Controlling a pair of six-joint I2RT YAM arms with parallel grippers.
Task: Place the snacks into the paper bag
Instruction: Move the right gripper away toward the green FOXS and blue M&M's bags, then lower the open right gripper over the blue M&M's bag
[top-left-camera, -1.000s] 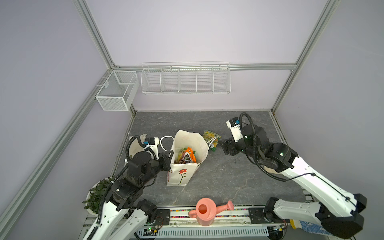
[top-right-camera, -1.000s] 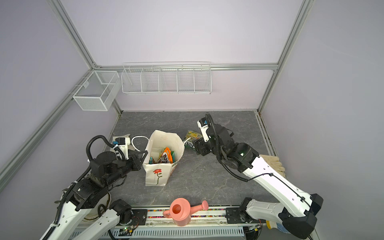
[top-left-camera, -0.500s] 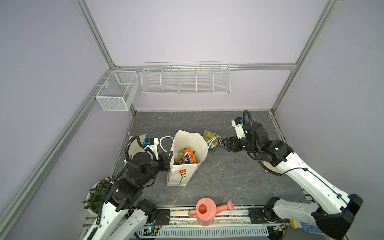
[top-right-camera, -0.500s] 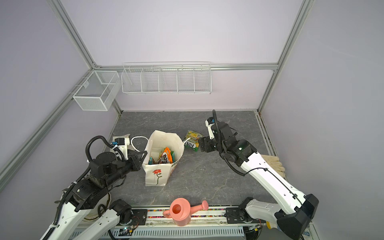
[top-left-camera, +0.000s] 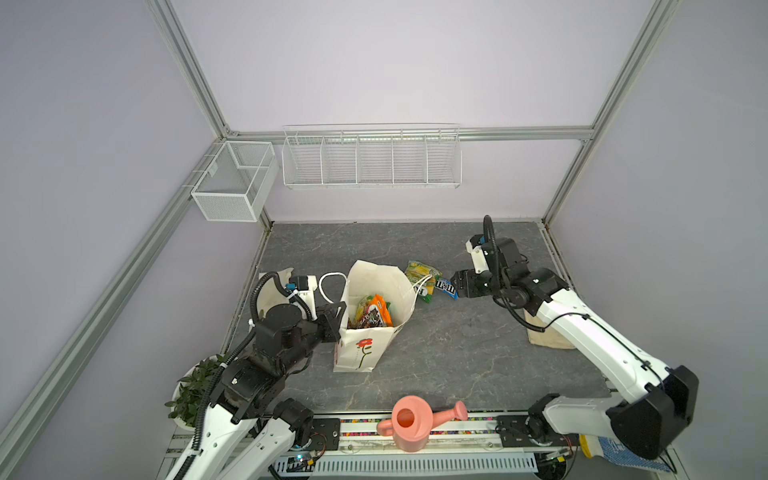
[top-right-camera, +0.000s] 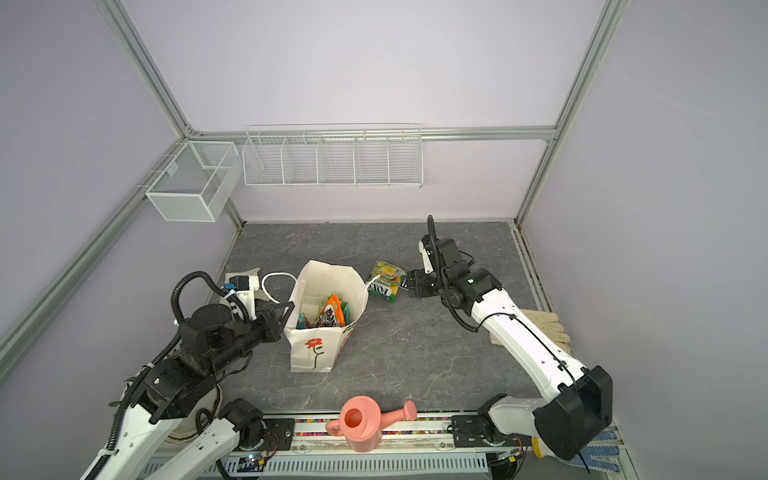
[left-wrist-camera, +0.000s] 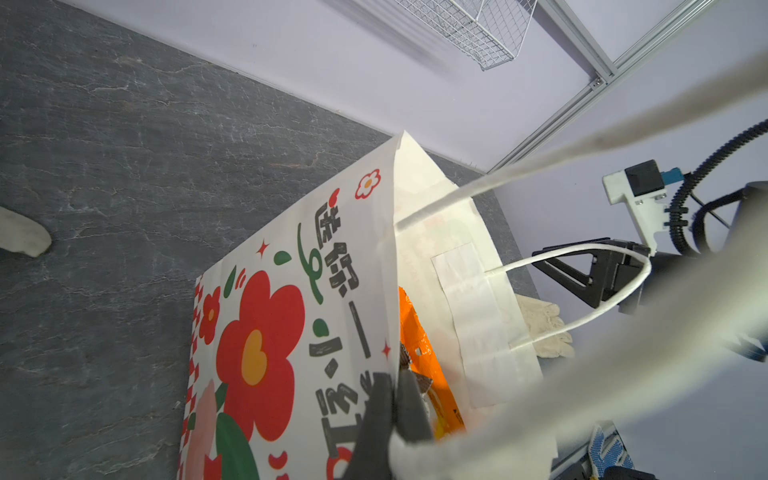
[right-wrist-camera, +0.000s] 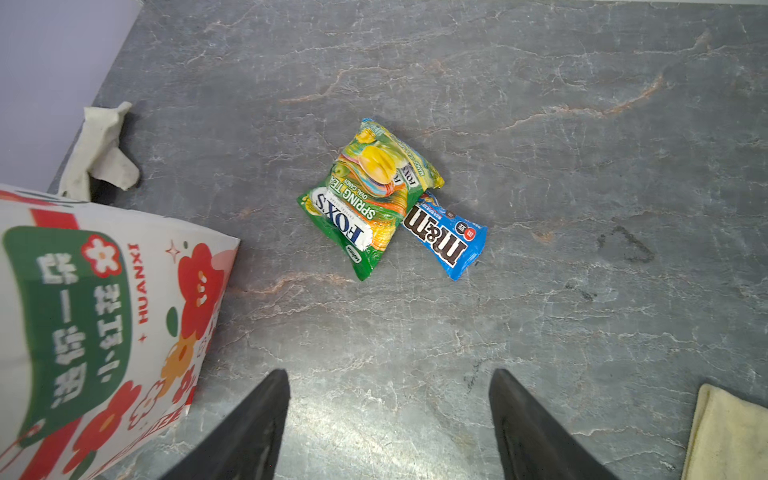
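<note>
Status: mostly packed, not finished.

- paper bag stands upright mid-bench, mouth open. Left fingers are pressed together on its rim at the side nearest that arm, pinching the paper wall and keeping the mouth open.
- Inside: an orange packet on top, with more glossy wrappers packed beside and under it. Can't count them from here, they overlap.
- Two snacks are out on the bench, just beside the bag on the right arm's side: a green packet and a blue pack. They touch, and the green one lies over one end of the blue one.
- Right fingers are spread wide with nothing between them, hovering near that pair and pointed at it. No contact with either packet.

My read: the step in hand is the pick of one of the last two, probably the blue pack since it sits nearer the fingers. What remains is two picks and two drops into the bag. The overlap may drag the green packet along on the first pick.
</note>
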